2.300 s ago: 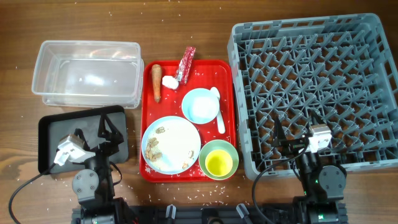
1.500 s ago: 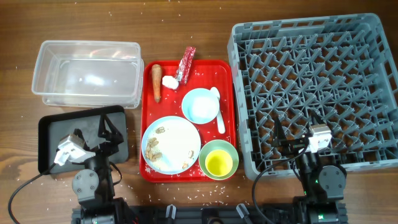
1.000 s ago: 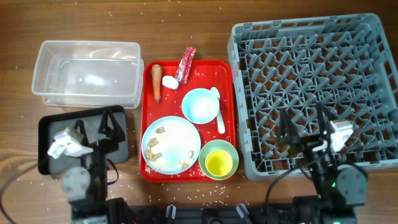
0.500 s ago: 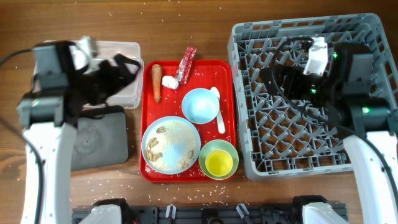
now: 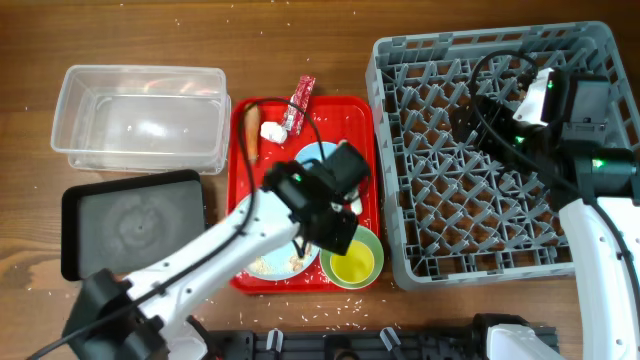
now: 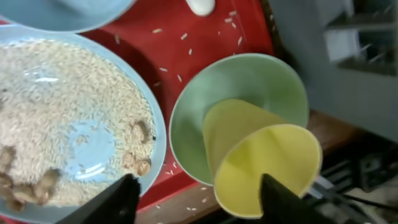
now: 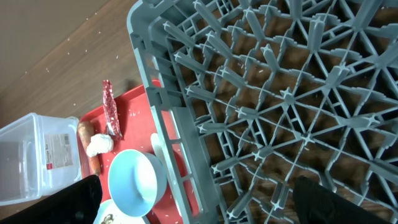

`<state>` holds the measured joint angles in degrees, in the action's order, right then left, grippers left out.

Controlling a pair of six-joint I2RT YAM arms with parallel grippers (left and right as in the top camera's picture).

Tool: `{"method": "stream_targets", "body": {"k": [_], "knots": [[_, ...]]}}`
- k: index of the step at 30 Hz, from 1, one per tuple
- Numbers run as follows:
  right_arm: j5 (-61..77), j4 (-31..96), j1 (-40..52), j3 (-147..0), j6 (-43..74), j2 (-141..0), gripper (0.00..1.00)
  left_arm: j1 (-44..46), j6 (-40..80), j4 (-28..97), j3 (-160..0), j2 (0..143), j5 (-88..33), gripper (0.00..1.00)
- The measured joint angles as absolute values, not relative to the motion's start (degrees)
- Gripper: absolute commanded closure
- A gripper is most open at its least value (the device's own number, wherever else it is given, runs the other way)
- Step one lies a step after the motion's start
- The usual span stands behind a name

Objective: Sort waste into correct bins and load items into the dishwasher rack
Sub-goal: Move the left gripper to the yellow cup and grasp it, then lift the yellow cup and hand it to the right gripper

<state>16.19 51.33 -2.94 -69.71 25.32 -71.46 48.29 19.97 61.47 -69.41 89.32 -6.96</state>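
Note:
A red tray (image 5: 365,130) holds a blue plate (image 5: 280,268) with rice and scraps, a green bowl (image 5: 352,262) with a yellow cup (image 6: 264,165) in it, a blue bowl (image 5: 312,160), a carrot (image 5: 251,145), a white tissue (image 5: 272,131) and a red wrapper (image 5: 300,100). My left gripper (image 5: 335,235) is partly open and closing, still empty, at the yellow cup in the green bowl. My right gripper (image 5: 490,100) is open and empty over the left part of the grey rack (image 5: 500,200).
A clear plastic bin (image 5: 140,118) stands at the back left and a black tray (image 5: 130,222) in front of it. A white spoon (image 7: 158,146) lies beside the blue bowl (image 7: 134,180). Rice grains are scattered on the table. The rack (image 7: 280,93) holds nothing.
Both arms moved from their rest at the table's front. My left arm swung from the clear bin across to the tray; my right arm moved over the rack's back half.

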Motion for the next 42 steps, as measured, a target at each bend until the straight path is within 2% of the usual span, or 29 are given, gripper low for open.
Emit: {"method": "stream_targets", "body": {"k": [5, 8, 11, 13, 14, 15, 17, 22, 29, 32, 34, 37, 39, 42], "knots": [[16.2, 51.4, -2.9, -69.7, 25.5, -71.5, 0.00, 50.9, 20.1, 57.8, -65.5, 92.8, -5.3, 0.50], [16.2, 51.5, -2.9, -69.7, 25.5, -71.5, 0.00, 51.0, 20.2, 56.5, -65.3, 93.0, -5.1, 0.58], [16.2, 51.5, -2.9, -69.7, 25.5, -71.5, 0.00, 51.0, 20.0, 57.6, -65.4, 93.0, -6.1, 0.51], [16.2, 51.4, -2.9, -69.7, 25.5, -71.5, 0.00, 51.0, 20.2, 57.9, -65.4, 93.0, -7.0, 0.51], [16.2, 51.4, -2.9, -69.7, 25.5, -71.5, 0.00, 51.0, 20.2, 57.8, -65.4, 93.0, -7.2, 0.64], [16.2, 51.4, -2.9, -69.7, 25.5, -71.5, 0.00, 51.0, 20.2, 56.9, -65.1, 93.0, -7.1, 0.81], [16.2, 51.4, -2.9, -69.7, 25.5, -71.5, 0.00, 51.0, 20.5, 54.3, -63.6, 93.1, -7.2, 0.96], [16.2, 51.5, -2.9, -69.7, 25.5, -71.5, 0.00, 50.7, 21.4, 55.8, -62.9, 94.2, -7.4, 0.96], [16.6, 51.3, -2.9, -69.8, 25.4, -71.5, 0.00, 42.7, 22.2, 68.7, -85.8, 92.1, -8.3, 0.96], [27.9, 46.4, -3.0, -69.8, 19.0, -71.5, 0.07, 31.3, 22.8, 64.7, -91.6, 88.9, -18.5, 0.96], [37.2, 42.0, -3.0, -69.8, 15.5, -71.5, 0.10, 21.9, 23.0, 59.8, -92.0, 88.4, -34.9, 0.96], [49.1, 32.8, -3.0, -69.9, 13.1, -71.5, 0.11, 12.8, 23.0, 55.7, -92.0, 88.9, -53.3, 0.96], [59.1, 23.8, -3.0, -69.8, 12.4, -71.5, 0.15, 10.8, 23.0, 53.5, -92.0, 88.9, -61.9, 0.96], [69.5, 12.3, -1.3, -70.2, 15.9, -71.5, 0.14, 11.1, 23.0, 51.6, -92.0, 88.9, -71.5, 0.96]]}}
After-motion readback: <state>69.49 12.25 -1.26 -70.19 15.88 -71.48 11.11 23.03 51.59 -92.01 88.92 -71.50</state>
